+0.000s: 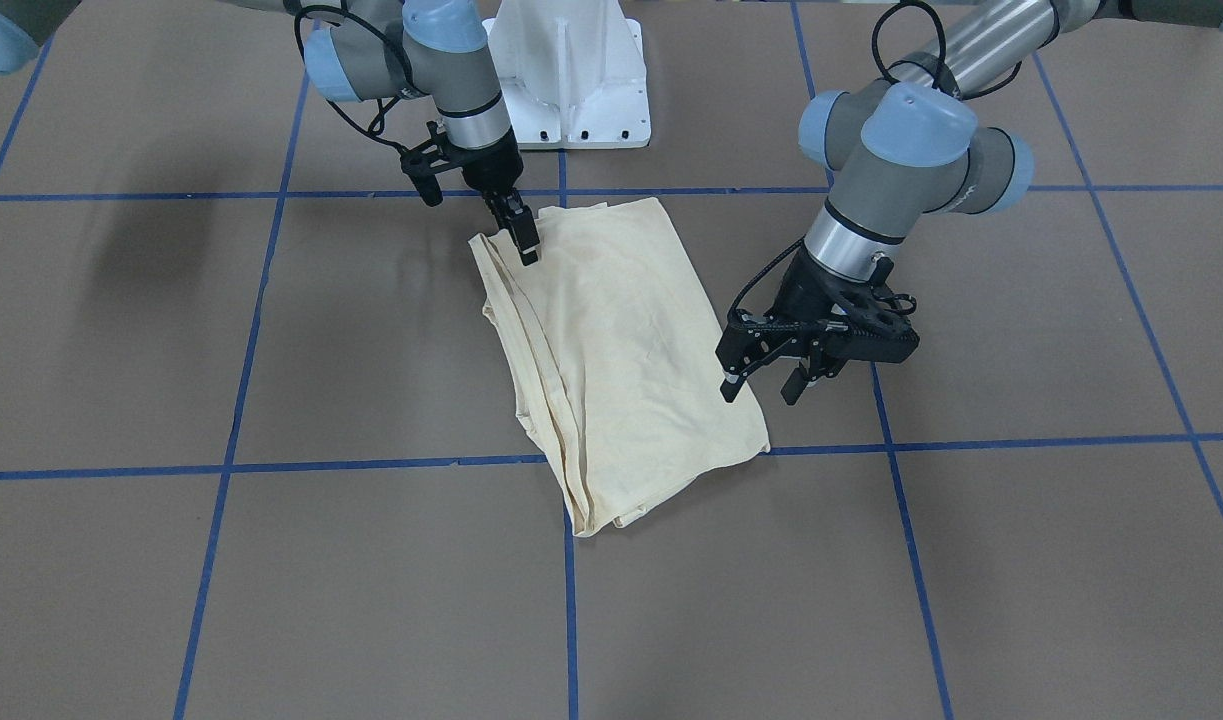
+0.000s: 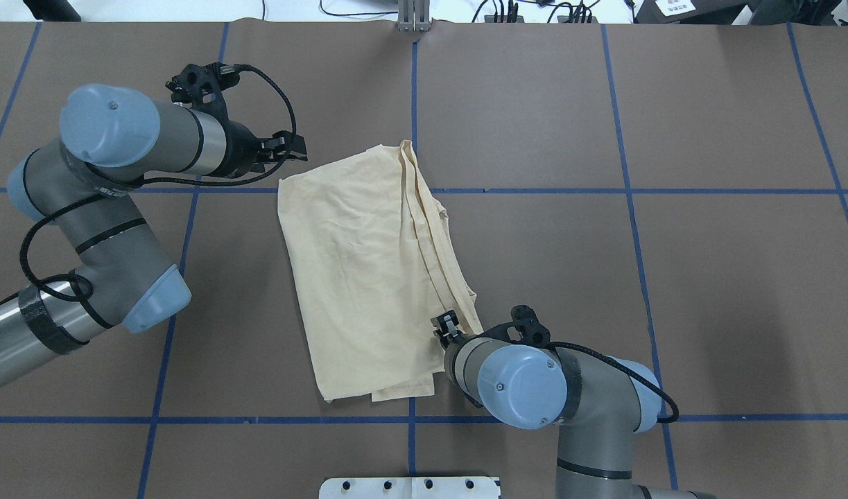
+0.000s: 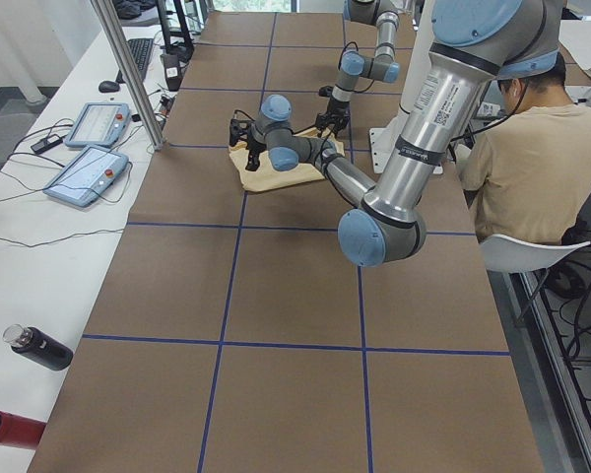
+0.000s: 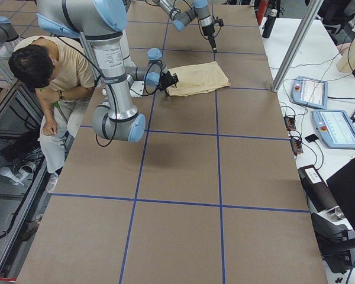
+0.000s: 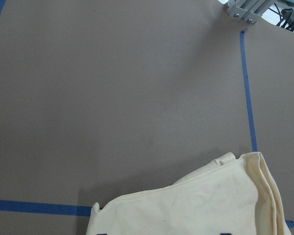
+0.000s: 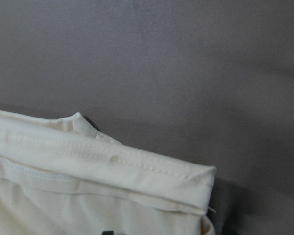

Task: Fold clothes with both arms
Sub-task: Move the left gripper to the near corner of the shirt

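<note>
Left gripper [image 1: 764,386] hangs wide open, the T-shirt [image 1: 611,350] just beside its fingers; right gripper [image 1: 527,245] stands on a T-shirt corner, mostly open, whether it is closing I cannot tell

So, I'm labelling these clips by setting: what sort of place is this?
Probably a robotics lab: a teach pendant on the side bench, a blue tape grid on the brown-covered table, and a person seated beside it.

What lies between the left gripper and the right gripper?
Only the folded T-shirt lies on the table between the left gripper and the right gripper; the overhead exterior view shows it best.
</note>
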Motion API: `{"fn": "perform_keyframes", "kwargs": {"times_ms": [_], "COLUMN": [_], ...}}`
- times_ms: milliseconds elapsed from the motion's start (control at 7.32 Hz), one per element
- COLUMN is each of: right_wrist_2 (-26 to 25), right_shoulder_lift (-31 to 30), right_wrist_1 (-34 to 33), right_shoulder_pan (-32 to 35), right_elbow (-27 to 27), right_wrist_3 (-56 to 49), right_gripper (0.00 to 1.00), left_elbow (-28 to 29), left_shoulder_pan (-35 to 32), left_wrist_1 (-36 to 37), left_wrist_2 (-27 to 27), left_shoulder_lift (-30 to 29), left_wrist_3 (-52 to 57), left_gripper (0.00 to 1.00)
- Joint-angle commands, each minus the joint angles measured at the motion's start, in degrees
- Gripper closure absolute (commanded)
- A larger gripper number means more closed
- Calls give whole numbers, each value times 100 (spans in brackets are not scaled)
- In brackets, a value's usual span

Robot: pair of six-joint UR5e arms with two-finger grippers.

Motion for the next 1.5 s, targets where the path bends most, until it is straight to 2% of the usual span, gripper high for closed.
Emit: {"fn": "perform_keyframes", "kwargs": {"times_ms": [0, 137, 683, 956, 1093, 1366], "right_wrist_2": [-2, -2, 68, 51, 16, -124], "right_shoulder_lift": [103, 103, 16, 41, 59, 94], "right_wrist_1": [-1, -53, -185, -545, -624, -966], "right_shoulder_pan": [15, -29, 50, -116, -265, -590], "right_elbow": [5, 5, 118, 285, 356, 540], "right_wrist_3": [17, 60, 61, 78, 174, 465], "right_gripper": [100, 100, 100, 100, 100, 100], "left_elbow": [-661, -1021, -1104, -1183, -1296, -1533], "left_shoulder_pan": [10, 10, 19, 123, 272, 728], "left_wrist_1": [238, 431, 512, 503, 503, 521], "left_wrist_2": [-34, -52, -122, -253, -245, -219], "left_shoulder_lift": [435, 646, 701, 658, 683, 771], "left_wrist_3": [-11, -11, -11, -745, -906, -1984], "left_gripper": [19, 19, 19, 20, 20, 20]}}
